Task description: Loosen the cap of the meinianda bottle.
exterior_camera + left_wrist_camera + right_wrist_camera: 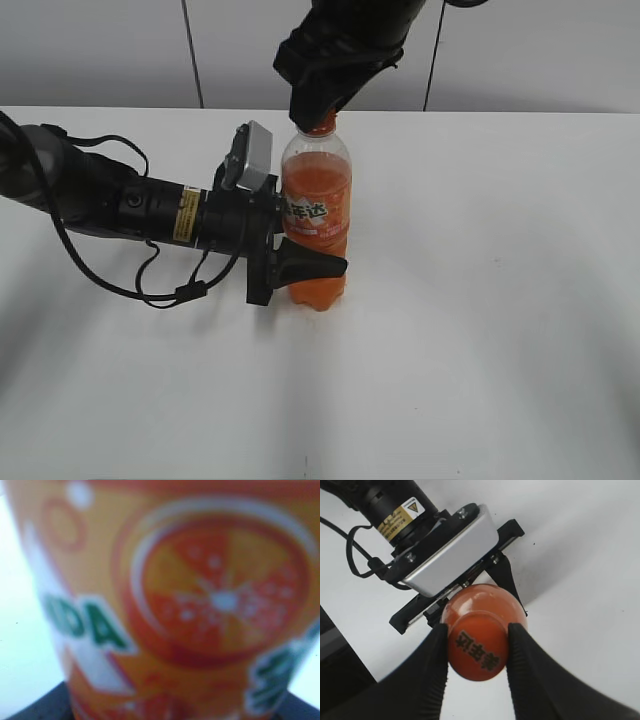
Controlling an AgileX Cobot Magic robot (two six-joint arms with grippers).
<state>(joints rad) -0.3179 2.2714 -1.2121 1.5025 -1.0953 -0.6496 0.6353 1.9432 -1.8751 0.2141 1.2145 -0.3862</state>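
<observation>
Upright on the white table (480,330), a little left of the middle of the scene, stands the meinianda bottle (316,215), full of orange drink, with its orange-green label facing the near side.

From the left, the left arm lies low and nearly level over the table, and the left gripper (305,268) grasps the bottle around its lower half. One dark finger crosses the near side of the bottle below the label. The left wrist view is filled by the blurred label, with an orange-slice picture and green letters, so close that the bottle sits right between the jaws; only dark finger edges show at the bottom corners.

From above and slightly far, the right arm comes down onto the bottle top. The right gripper (477,652) is clenched on the cap (478,652): in the right wrist view its two ribbed black fingers (437,655) press against the left and right sides of the round orange cap, whose top bears dark printed characters. Below the cap that view shows the bottle's shoulder and the silver camera block (447,555) of the left arm.
</observation>
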